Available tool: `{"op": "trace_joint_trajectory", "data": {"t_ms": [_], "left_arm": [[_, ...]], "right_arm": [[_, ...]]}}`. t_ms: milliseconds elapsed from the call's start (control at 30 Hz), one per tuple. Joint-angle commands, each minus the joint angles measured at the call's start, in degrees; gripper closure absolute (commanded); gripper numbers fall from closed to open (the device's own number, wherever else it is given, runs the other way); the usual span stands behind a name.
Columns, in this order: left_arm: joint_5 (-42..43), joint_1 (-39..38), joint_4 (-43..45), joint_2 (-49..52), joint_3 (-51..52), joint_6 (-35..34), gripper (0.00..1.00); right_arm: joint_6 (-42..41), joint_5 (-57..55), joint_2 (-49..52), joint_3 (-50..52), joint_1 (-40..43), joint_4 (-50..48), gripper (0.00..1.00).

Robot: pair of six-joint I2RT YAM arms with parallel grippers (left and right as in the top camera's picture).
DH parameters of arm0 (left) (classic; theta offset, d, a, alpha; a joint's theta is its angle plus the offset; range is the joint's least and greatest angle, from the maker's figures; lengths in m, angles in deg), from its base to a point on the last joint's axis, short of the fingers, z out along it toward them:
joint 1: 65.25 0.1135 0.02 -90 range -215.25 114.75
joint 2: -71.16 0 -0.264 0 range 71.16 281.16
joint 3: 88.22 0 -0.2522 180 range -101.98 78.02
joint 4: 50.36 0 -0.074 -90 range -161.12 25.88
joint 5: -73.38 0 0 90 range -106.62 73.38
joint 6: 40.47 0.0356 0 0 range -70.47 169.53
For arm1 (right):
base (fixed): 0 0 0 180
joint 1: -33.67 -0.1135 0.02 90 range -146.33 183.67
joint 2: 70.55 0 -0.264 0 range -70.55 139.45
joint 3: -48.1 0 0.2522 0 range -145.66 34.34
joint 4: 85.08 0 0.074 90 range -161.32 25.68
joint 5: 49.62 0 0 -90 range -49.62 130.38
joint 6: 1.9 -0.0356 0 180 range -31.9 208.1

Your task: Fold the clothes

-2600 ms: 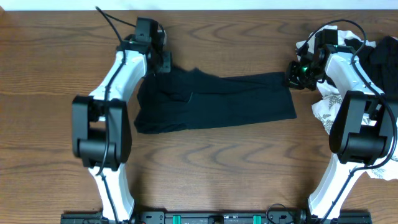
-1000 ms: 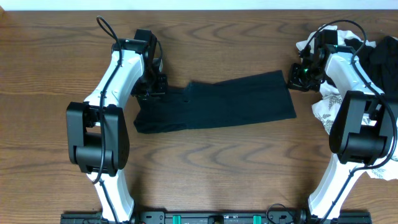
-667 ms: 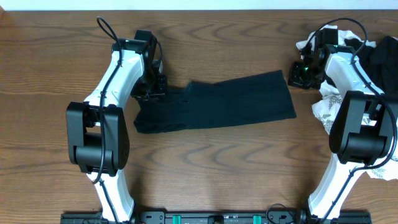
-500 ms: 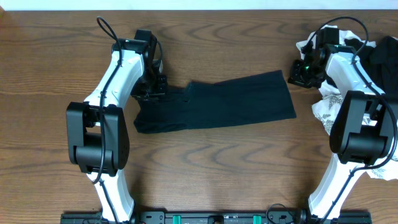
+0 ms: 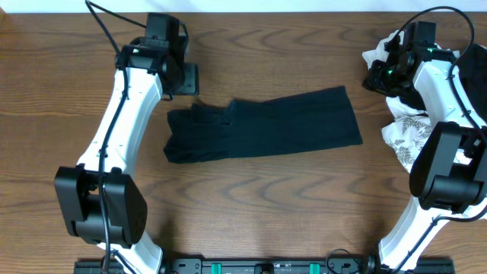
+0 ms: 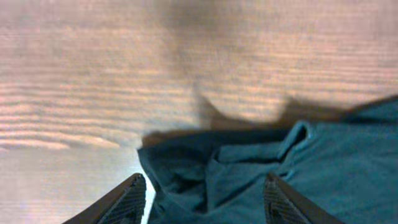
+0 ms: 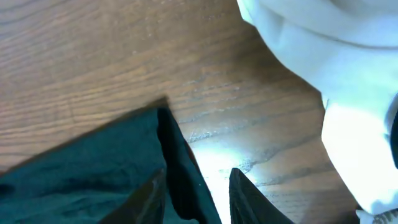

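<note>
Over at the upper left of the overhead view, the left gripper (image 5: pixel 181 76) hangs above the bare wooden table (image 5: pixel 251 198), just up from the left end of the black garment (image 5: pixel 266 125). On its wrist cam the fingers (image 6: pixel 132 199) are spread wide with nothing between them, only the rumpled end of the cloth lying below.

The black garment itself sits mid-table as a long flat strip. Its left end is bunched up and its right end is a bit higher in the frame.

At the upper right, the right gripper (image 5: pixel 378 76) sits near the strip's top right corner. Its fingers (image 7: pixel 245 196) are parted a bit and not pinching the cloth edge under them. Along the right edge is a heap: a white garment (image 5: pixel 374 55), a leaf-print one (image 5: pixel 407 129) and another black piece (image 5: pixel 466 65).
</note>
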Motion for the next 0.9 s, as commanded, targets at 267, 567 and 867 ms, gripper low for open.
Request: {"op": "trace_joint_trajectory", "data": {"t_ms": [267, 567, 867], "left_arm": [[5.0, 0.2, -2.4, 10.6, 0.1, -0.1, 0.39], [7.6, 0.1, -3.7, 12.1, 0.2, -0.1, 0.43], [7.8, -1.3, -6.9, 12.1, 0.5, -0.1, 0.92]], "right_arm": [[0.0, 0.0, -1.0, -1.0, 0.0, 1.1, 0.68], [0.0, 0.0, -1.0, -1.0, 0.0, 1.2, 0.71], [0.0, 0.0, -1.0, -1.0, 0.0, 2.1, 0.75]]}}
